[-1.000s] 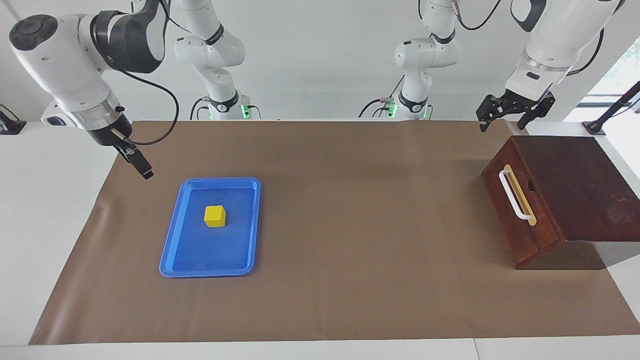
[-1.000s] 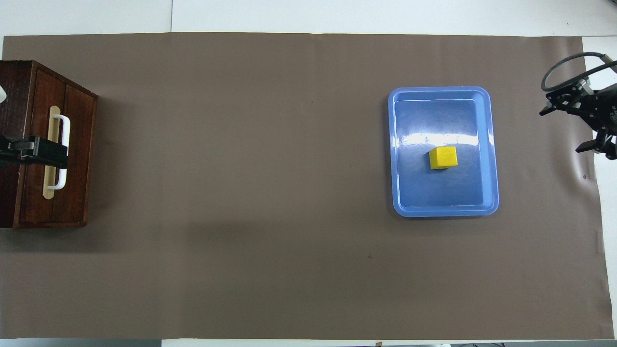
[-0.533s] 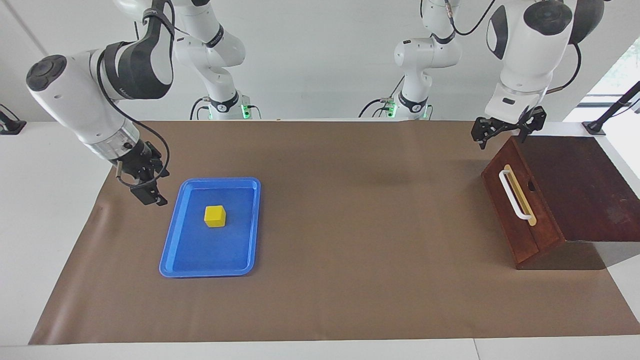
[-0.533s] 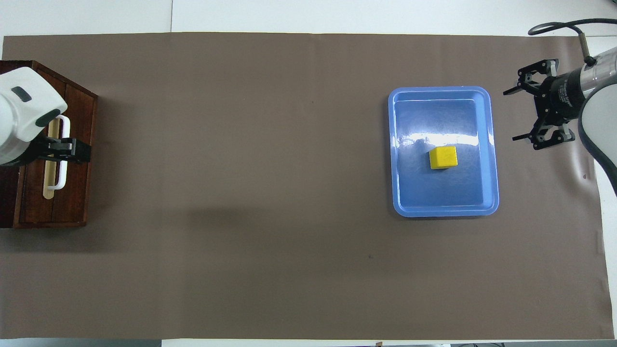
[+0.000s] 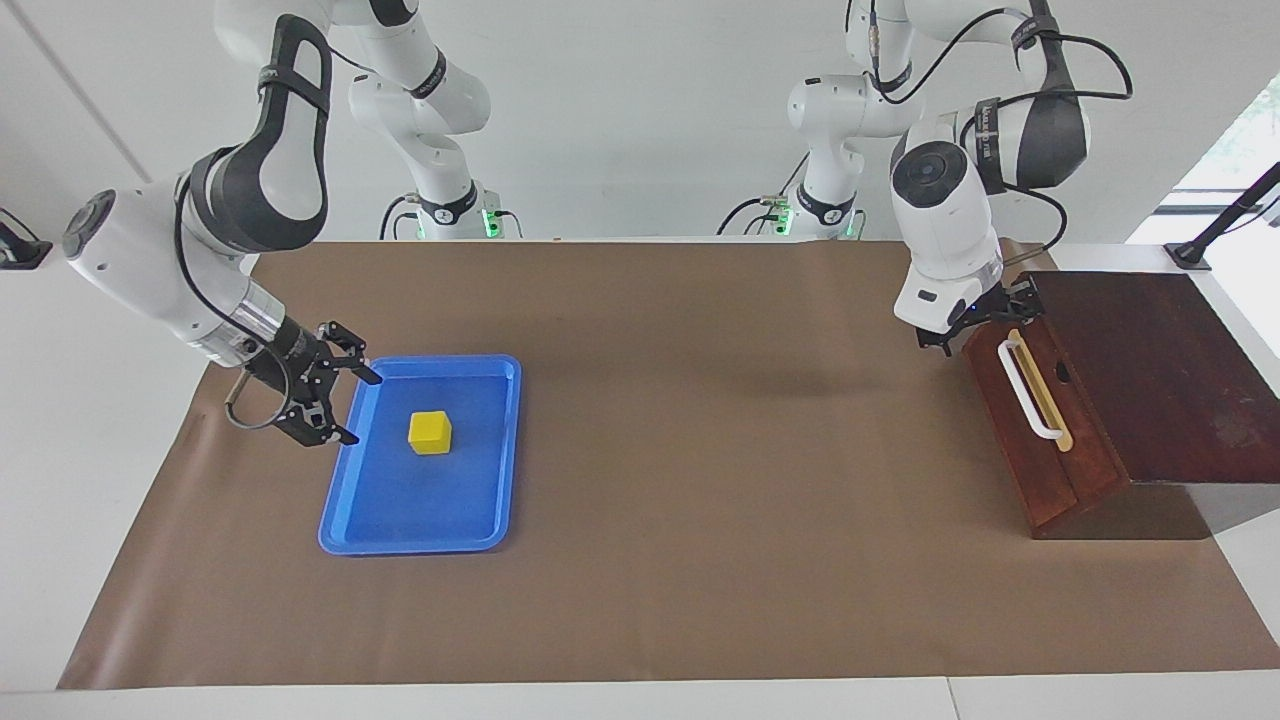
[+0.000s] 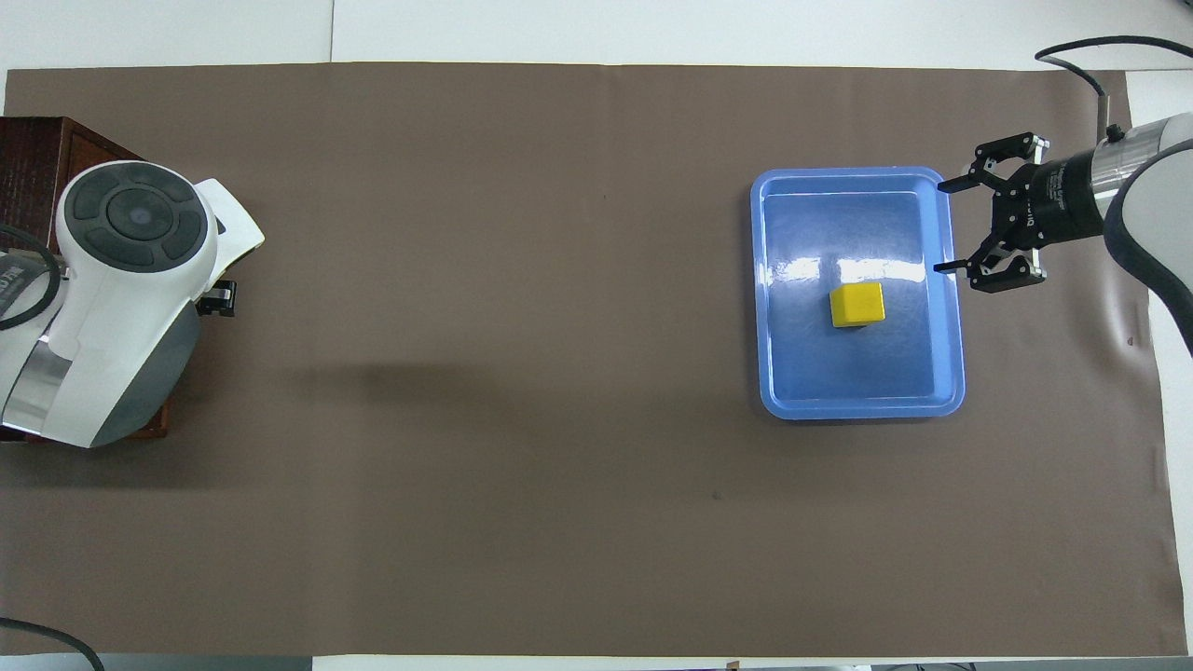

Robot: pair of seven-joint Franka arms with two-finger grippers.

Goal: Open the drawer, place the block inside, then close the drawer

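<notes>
Brown mat [image 5: 700,450] covers the table; blue tray [image 5: 345,500] on it serves as landmark.

Block [image 5: 430,432]: yellow cube, inside the tray, resting flat, in the half nearer the robots.

Right gripper [image 5: 350,405]: at the tray's rim on the right arm's end, fingers spread wide, empty, apart from the block.

Drawer [image 5: 1040,420]: well apart from the tray, toward the left arm's end, pushed in flush; white handle [image 5: 1028,390] on yellow strip.

Left gripper [image 5: 975,325]: at the drawer front's middle, above the handle; fingers largely hidden.
</notes>
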